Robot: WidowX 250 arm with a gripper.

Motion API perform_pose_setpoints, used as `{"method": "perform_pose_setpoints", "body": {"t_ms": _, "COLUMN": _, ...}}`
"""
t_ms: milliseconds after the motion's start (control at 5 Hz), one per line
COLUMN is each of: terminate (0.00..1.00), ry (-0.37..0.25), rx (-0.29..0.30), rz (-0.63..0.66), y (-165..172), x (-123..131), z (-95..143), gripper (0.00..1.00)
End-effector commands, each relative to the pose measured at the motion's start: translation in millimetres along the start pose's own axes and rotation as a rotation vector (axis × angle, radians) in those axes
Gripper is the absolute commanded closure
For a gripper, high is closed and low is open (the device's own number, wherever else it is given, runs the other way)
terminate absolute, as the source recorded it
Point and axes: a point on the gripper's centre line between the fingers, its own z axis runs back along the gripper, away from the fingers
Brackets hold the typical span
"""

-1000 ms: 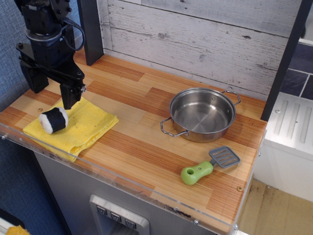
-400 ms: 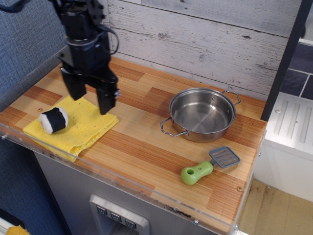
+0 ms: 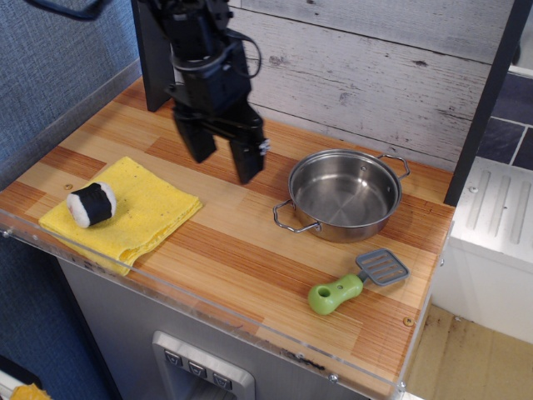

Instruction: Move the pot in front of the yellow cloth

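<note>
The shiny steel pot [image 3: 345, 194] with two wire loop handles stands upright and empty at the right of the wooden counter. The folded yellow cloth [image 3: 125, 213] lies at the front left with a black-and-white sushi roll toy [image 3: 91, 204] on it. My black gripper [image 3: 225, 157] hangs open and empty above the counter between cloth and pot, closer to the pot's left side. Its two fingers point down and hold nothing.
A green-handled grey spatula [image 3: 356, 282] lies in front of the pot near the front edge. A clear plastic lip [image 3: 208, 310] runs along the counter's front. A whitewashed plank wall [image 3: 350, 67] stands behind, and a dark post [image 3: 152, 58] at the back left.
My gripper has moved from over the yellow cloth's back edge to the right, toward the pot, staying open. The pot, cloth, sushi roll and spatula have not moved.
</note>
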Motion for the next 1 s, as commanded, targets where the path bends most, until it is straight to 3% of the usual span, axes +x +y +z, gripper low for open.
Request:
{"method": "perform_pose_setpoints", "body": {"t_ms": 0, "terminate": 0.0, "ry": -0.12, "rx": -0.159, "rz": 0.03, "y": -15, "x": 25, "z": 8, "gripper": 0.0}}
{"method": "perform_pose_setpoints", "body": {"t_ms": 200, "terminate": 0.0, "ry": -0.111, "rx": -0.182, "rz": 0.031, "y": -21, "x": 31, "z": -3, "gripper": 0.0}}
{"method": "perform_pose_setpoints", "body": {"t_ms": 800, "terminate": 0.0, "ry": -0.038, "rx": -0.074, "rz": -0.004, "y": -40, "x": 41, "z": -42, "gripper": 0.0}}
